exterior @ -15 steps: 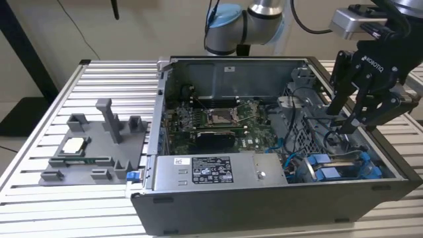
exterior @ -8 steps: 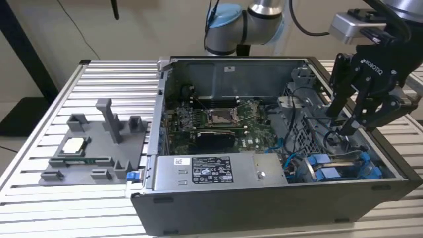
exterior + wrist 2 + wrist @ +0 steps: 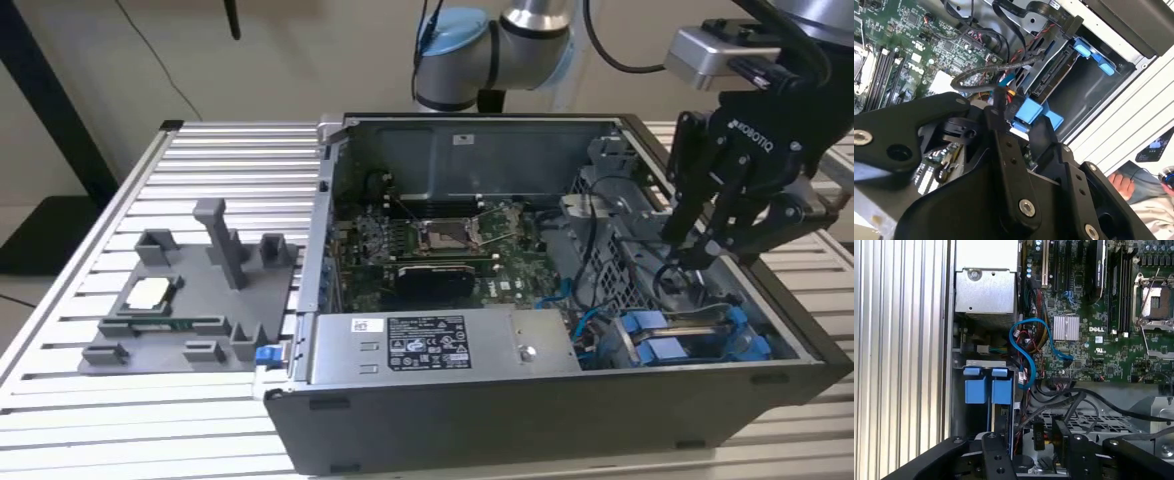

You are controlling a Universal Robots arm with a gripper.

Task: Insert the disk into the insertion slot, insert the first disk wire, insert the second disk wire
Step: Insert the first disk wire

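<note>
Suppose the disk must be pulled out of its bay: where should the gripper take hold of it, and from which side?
On the disk, probably the two blue tabs of its carrier, pinched together from the open side of the case. They stand proud at the mouth of the bay, which encloses the rest.

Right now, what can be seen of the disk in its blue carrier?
The flat silver-grey disk in its bright blue plastic carrier stands on edge in a corner of the open grey computer case, on the exterior view's right. Two blue tabs face upward. The black gripper hangs above it.
</note>
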